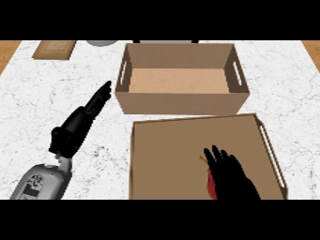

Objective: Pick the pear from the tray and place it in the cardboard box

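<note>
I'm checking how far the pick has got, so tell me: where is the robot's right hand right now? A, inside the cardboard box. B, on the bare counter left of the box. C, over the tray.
C: the right hand shows over the near right part of the tray, well short of the cardboard box, which stands beyond the tray's far edge.

The counter (37, 103) is white with grey veining. Cardboard box (183, 101) and tray (169, 154) are plain brown, left hand (79, 124) and right hand (233, 180) black, the pear (210, 185) red.
</note>
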